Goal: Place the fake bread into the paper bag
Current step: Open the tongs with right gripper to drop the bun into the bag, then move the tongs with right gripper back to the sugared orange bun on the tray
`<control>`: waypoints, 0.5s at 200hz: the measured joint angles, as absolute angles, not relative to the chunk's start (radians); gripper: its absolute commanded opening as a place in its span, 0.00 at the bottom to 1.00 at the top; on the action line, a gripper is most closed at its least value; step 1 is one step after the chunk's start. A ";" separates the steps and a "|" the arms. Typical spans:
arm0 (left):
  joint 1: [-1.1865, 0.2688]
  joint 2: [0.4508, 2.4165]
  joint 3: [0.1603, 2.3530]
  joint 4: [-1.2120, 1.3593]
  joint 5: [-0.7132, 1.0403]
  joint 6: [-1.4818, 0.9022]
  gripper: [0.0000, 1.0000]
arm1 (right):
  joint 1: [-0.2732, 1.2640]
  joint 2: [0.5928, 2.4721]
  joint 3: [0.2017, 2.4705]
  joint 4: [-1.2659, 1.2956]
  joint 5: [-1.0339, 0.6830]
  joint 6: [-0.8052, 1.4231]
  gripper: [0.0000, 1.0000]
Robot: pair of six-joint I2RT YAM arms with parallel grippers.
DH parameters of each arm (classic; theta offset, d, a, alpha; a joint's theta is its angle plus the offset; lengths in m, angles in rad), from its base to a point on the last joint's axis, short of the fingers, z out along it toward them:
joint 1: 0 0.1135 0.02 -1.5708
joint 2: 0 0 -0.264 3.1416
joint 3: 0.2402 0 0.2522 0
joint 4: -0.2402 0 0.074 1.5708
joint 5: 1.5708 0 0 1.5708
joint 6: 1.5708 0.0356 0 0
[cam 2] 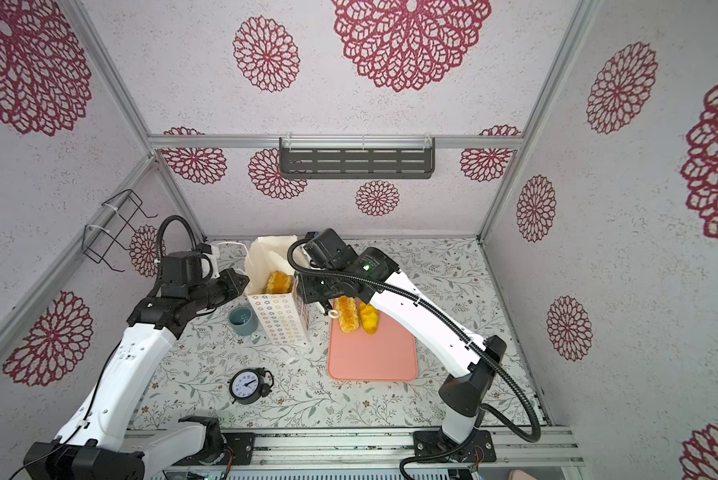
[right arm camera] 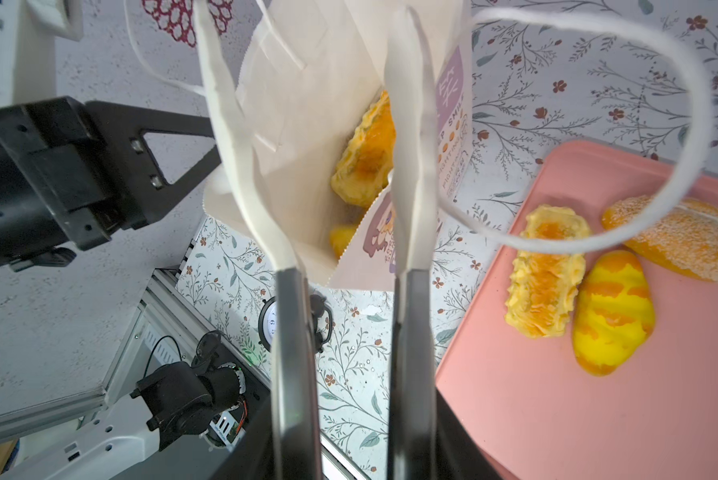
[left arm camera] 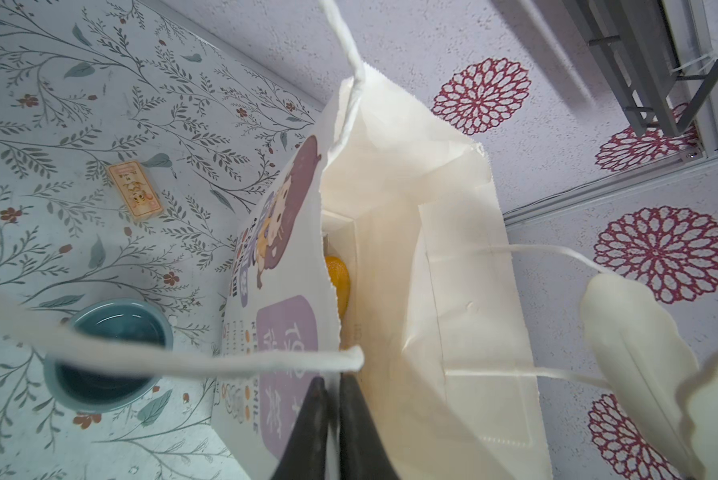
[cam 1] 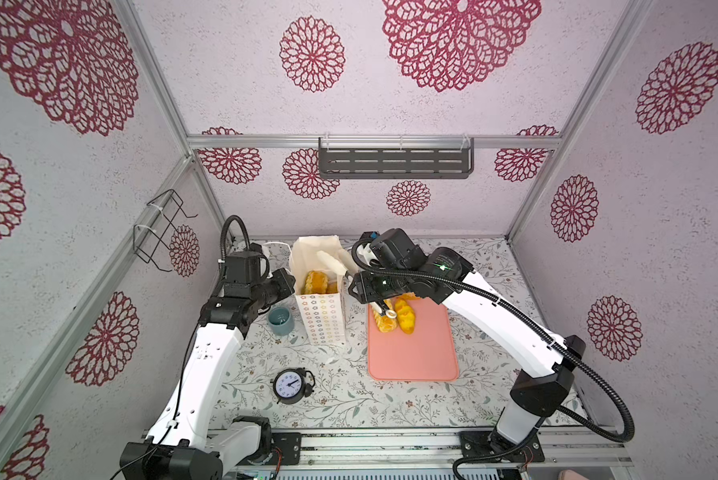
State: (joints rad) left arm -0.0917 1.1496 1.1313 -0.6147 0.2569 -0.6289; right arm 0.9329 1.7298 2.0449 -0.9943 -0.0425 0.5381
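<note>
Three fake bread pieces point(right arm camera: 611, 311) on pink mat point(right arm camera: 557, 415) beside right claw point(right arm camera: 307, 50), parted and empty over paper bag point(left arm camera: 432, 291); more inside, below it; left claw point(left arm camera: 333, 386) clenched on bag rim, apparently holding mouth open.

Bread point(cam 1: 315, 281) inside the paper bag point(cam 1: 322, 320) mostly hidden by its walls, sugared loaf point(right arm camera: 681, 245) almost covered by the right arm point(cam 1: 473, 299) in both top views, clock point(right arm camera: 271, 322) half behind a finger point(right arm camera: 295, 353) of the right gripper point(cam 1: 335, 261)
</note>
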 measured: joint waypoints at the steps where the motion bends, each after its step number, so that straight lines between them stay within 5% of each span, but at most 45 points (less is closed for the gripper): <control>1: -0.092 1.150 1.131 -0.615 0.257 -0.629 0.10 | 0.933 1.730 2.045 -0.994 -0.042 0.538 0.44; 31: -0.092 1.150 1.131 -0.615 0.257 -0.629 0.14 | 0.931 1.723 2.053 -1.002 0.005 0.538 0.44; 100: -0.092 1.150 1.132 -0.617 0.258 -0.619 0.47 | 0.757 1.373 1.746 -1.000 0.054 0.551 0.44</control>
